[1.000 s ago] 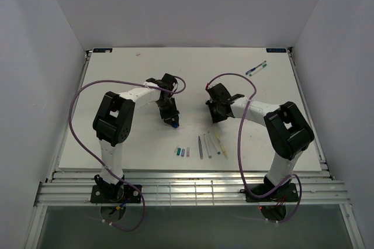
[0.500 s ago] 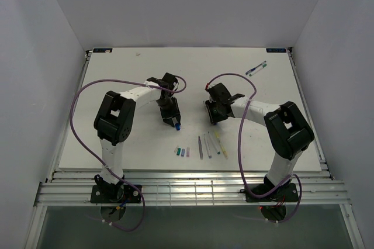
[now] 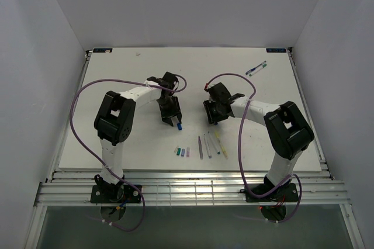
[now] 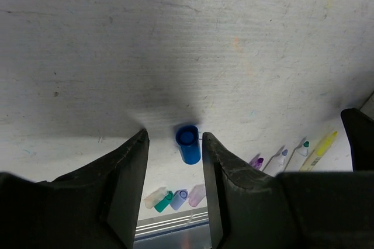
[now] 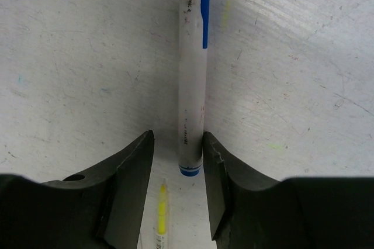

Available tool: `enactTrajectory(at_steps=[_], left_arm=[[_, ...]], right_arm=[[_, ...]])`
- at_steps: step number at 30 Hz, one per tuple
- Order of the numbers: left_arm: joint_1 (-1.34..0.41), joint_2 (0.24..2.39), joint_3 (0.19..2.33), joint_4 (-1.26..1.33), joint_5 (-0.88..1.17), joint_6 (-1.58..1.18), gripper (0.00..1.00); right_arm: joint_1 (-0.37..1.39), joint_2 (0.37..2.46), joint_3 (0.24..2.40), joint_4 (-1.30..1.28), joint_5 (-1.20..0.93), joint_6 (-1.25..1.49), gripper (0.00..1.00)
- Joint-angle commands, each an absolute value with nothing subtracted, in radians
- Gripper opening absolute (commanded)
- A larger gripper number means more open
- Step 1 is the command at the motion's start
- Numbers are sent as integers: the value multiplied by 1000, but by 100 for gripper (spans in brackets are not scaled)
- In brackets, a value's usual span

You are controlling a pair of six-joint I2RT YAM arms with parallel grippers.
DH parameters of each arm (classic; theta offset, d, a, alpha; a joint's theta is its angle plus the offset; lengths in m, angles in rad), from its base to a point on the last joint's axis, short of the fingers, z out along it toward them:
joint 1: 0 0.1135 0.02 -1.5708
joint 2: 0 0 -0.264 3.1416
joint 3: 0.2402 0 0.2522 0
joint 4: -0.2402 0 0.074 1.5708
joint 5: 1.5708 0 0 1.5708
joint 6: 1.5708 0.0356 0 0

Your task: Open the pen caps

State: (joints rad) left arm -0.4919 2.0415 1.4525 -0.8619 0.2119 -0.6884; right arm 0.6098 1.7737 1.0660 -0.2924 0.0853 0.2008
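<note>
Blue pen cap [image 4: 188,144] | lies on table [image 4: 175,38] inside open left gripper [image 4: 174,138], close by one finger, not gripped | right gripper [image 5: 178,138] open around white pen [image 5: 191,73], not gripped | bare table ahead; other caps [image 4: 175,196] lined up toward near edge.

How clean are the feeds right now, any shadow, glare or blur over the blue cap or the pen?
Left wrist: a soft dark shadow sits just beyond the blue cap, which reads clearly; the near fingers are dark, featureless. Right wrist: the pen is sharp, evenly lit, no glare. Top external: even light, but small items lack detail.
</note>
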Motion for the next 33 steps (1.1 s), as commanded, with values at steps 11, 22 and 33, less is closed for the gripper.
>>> enactTrajectory(at_steps=[11,22,33], left_arm=[[-413,1922,1557,-882,152,-684,59],[-114,1631,1315,-957,-36,-672,59],[46,1643,1250,-1013,-308,-632,55]], right_arm=[[606,1773,1166,-359,90,164,57],[603,1605,1218,-483,59,183,60],[643,1385,1146,-589,-90,256,58]])
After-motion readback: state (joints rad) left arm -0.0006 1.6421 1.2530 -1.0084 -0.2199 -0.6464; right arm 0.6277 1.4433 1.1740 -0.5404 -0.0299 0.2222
